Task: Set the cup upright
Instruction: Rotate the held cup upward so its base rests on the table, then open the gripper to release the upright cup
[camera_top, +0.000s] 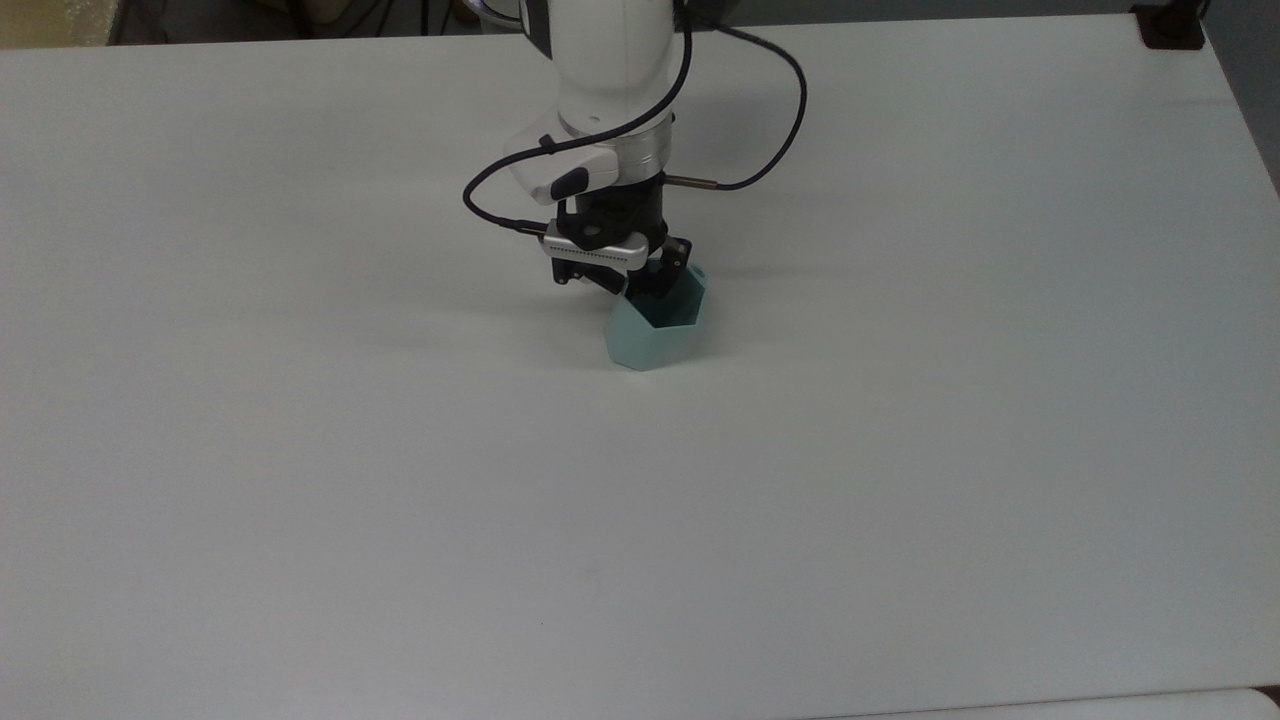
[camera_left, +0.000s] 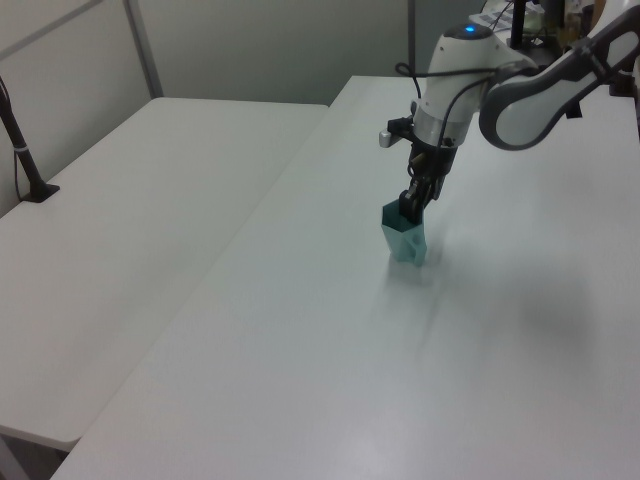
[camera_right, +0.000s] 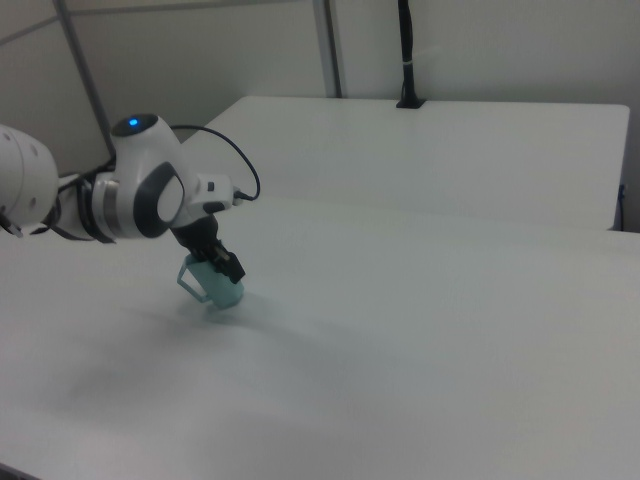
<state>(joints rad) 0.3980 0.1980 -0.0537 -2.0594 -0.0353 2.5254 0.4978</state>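
Top view first: a broad white table (camera_top: 900, 480) takes up nearly the whole frame, and a second white table (camera_left: 150, 200) stands beside it at the left view's left, with a black clamp post (camera_left: 22, 140) at that table's far left edge. Next in size is the white robot arm (camera_top: 610, 70), which comes down from the top centre of the top view with a black cable (camera_top: 770, 120) looping off to the top view's right of its wrist. A blue light glows on the arm's joint in the left view (camera_left: 466, 29) and in the right view.

At the arm's tip the black end effector (camera_top: 655, 282) reaches down onto the rim of the small pale teal-green plastic cup (camera_top: 652, 338) with flat faceted sides, just above the centre of the top view. Its fingers are pinching the cup's wall at the rim, one inside the mouth. The cup is held mouth-up with its base low at the table, tilted, its hexagonal opening facing upward (camera_left: 405, 240). In the right view a small looped handle sticks out on the cup's left (camera_right: 188, 277).
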